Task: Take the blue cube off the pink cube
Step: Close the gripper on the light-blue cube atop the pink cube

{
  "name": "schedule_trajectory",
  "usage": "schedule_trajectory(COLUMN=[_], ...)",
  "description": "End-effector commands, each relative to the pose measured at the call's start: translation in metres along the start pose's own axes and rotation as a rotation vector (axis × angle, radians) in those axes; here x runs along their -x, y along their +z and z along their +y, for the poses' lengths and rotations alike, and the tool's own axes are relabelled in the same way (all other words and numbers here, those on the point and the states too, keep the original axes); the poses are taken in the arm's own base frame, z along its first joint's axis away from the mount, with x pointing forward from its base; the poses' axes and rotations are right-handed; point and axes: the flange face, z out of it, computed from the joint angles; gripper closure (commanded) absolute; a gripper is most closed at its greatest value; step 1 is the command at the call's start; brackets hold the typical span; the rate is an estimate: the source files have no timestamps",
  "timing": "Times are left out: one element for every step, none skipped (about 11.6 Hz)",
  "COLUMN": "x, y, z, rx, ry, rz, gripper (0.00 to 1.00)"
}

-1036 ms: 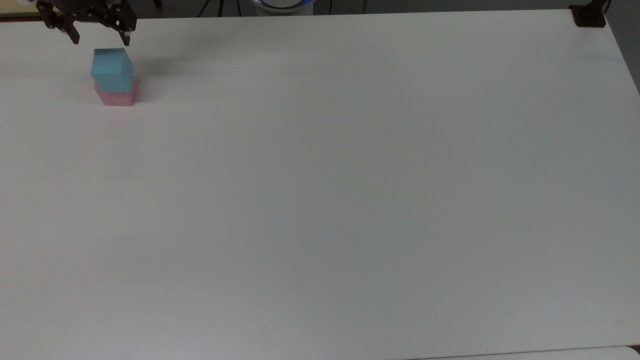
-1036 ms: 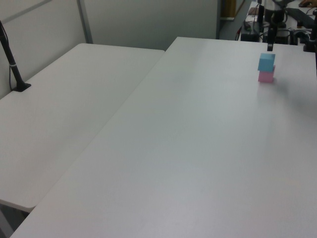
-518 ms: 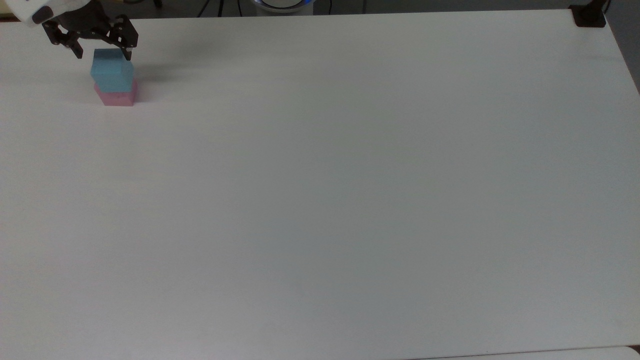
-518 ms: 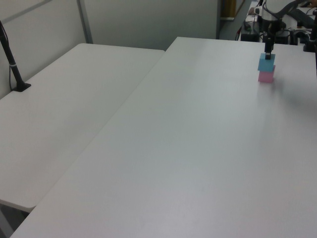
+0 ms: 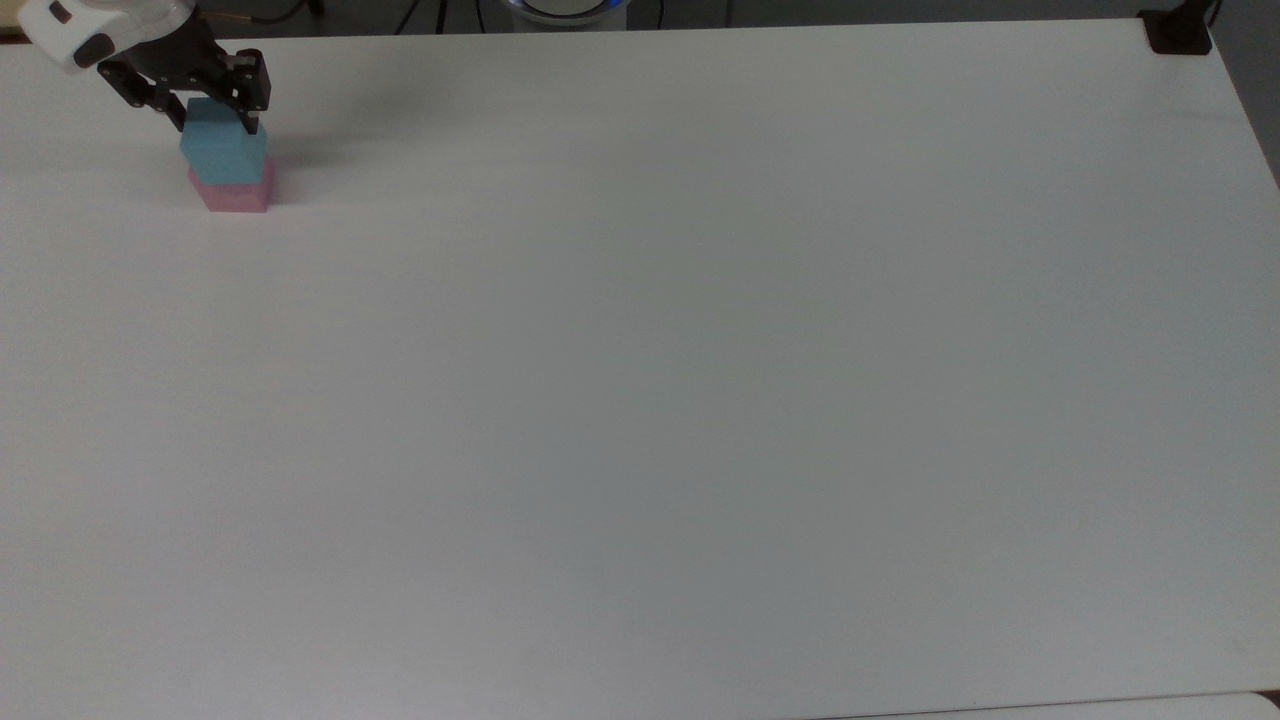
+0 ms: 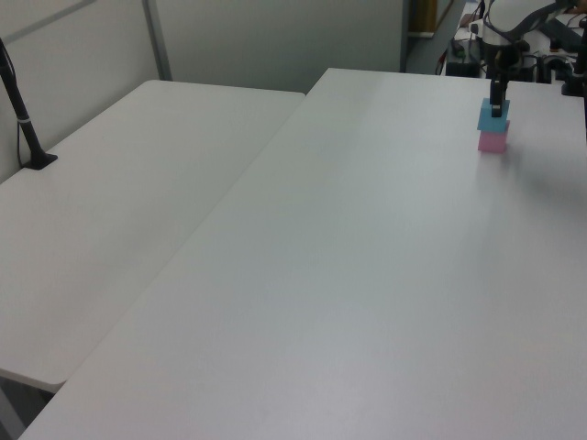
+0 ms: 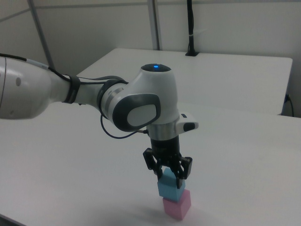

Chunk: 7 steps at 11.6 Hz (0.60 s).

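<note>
Cubes sit stacked near one corner of a white table (image 5: 640,400): the blue cube (image 5: 224,148) rests squarely on the pink cube (image 5: 236,192), both touching, the pink one flat on the tabletop. In the top view the stack is at the upper left; in the left view it is far off at the upper right; in the right view it is low and central.

A white robot arm (image 7: 94,101) reaches down from above, its black gripper (image 7: 168,178) lowered over the blue cube. The jaws stand apart, one finger on each side of the cube's upper part, not yet pressed in as far as can be judged. This straddling pose probably prepares a pinch on the top cube alone, leaving the pink one undisturbed.

The tabletop is plain, matte and bare apart from the stack. A second white table (image 6: 119,211) adjoins it, carrying a black post (image 6: 26,124) on a small base. Pale partition walls (image 6: 275,41) stand behind
</note>
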Motion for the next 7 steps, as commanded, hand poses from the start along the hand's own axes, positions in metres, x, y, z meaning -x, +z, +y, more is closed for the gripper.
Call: schedule_trajectory(x=[0.003, 0.001, -0.003, -0.005, -0.013, -0.025, -0.037], y=[-0.002, -0.003, -0.013, -0.026, -0.040, -0.051, -0.055], z=[0.001, -0.001, -0.003, -0.005, -0.018, -0.038, -0.063], rx=[-0.008, -0.016, -0.035, -0.061, -0.083, -0.086, -0.086], ry=[0.013, 0.013, 0.024, 0.027, 0.013, 0.024, 0.042], rz=[0.028, 0.030, 0.050, 0.047, 0.038, 0.041, 0.040], gripper=[0.69, 0.71, 0.71, 0.71, 0.71, 0.71, 0.71])
